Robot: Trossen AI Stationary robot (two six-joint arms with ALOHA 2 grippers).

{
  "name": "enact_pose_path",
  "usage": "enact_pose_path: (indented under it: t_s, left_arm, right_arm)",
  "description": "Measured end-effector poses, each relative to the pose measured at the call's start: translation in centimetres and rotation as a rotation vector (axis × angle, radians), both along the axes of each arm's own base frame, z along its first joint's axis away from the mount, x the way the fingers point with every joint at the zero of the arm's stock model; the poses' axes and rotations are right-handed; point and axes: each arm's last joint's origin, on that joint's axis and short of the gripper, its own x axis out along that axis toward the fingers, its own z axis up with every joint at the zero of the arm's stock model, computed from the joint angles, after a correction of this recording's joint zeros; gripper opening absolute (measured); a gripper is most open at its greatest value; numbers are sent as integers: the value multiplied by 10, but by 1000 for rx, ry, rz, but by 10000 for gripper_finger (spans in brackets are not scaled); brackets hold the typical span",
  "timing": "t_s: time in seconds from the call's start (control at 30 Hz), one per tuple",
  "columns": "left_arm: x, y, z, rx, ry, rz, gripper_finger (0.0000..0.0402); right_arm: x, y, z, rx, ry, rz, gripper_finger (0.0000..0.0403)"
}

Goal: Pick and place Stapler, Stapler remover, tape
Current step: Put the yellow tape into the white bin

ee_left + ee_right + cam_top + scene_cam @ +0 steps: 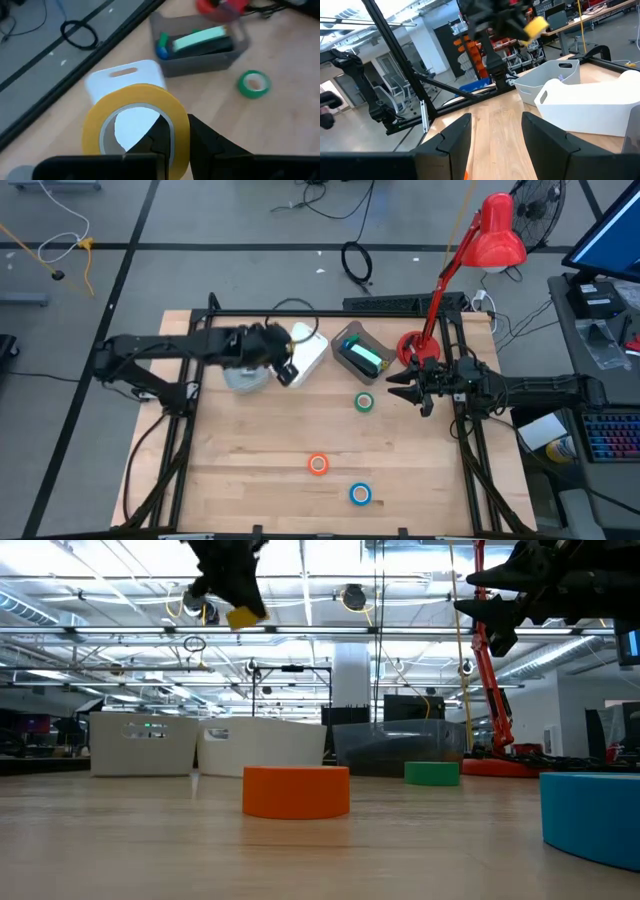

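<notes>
Gripping the yellow tape roll (136, 125) by its wall, one finger inside the pale core and one outside, the left gripper (175, 137) hangs above the white bin (308, 352) toward eleven o'clock on the table (250, 450). The roll is a glossy yellow ring. The green roll (364, 402) lies near one o'clock, beside the grey tray (350, 360); the orange roll (318, 464) and blue roll (360, 494) lie toward six. The right gripper (405, 388) waits at three o'clock, its jaws apart and holding nothing.

Overhead view looks straight down; low view sits at tabletop level; both share the orange tape roll (318, 464)
</notes>
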Motion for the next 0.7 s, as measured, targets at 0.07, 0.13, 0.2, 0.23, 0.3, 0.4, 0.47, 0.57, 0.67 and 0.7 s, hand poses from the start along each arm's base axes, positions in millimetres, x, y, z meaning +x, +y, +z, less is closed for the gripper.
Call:
enact_pose_path:
  t_s: [0.07,0.13,0.2,0.23,0.3,0.4,0.47,0.57,0.67,0.7]
  left_arm:
    - [1,16,-3,-1,25,1,37]
    - [1,32,-7,-4,50,10,37]
    - [1,47,-10,-3,66,12,37]
    - [2,55,-12,-1,69,9,37]
    - [5,68,-16,-4,70,-7,37]
    - [12,87,-25,-19,58,-46,37]
    - [18,99,-34,-33,62,-65,37]
    - [24,115,-52,-74,94,-66,37]
    - [30,129,-74,-160,118,-34,37]
    - [33,132,-81,-183,124,-25,37]
  right_arm:
    - [0,0,0,0,-3,-1,167]
    - [0,0,0,-1,-5,-3,167]
    - [0,0,1,-1,-6,-6,167]
    - [0,0,1,0,-6,-9,167]
    - [0,-1,1,19,-5,-31,167]
    - [0,-2,1,32,-5,-64,167]
    - [0,-2,1,36,-6,-83,167]
    - [0,-3,0,54,-6,-109,167]
    - [0,-3,1,56,-6,-112,167]
    - [0,-3,0,56,-6,-112,167]
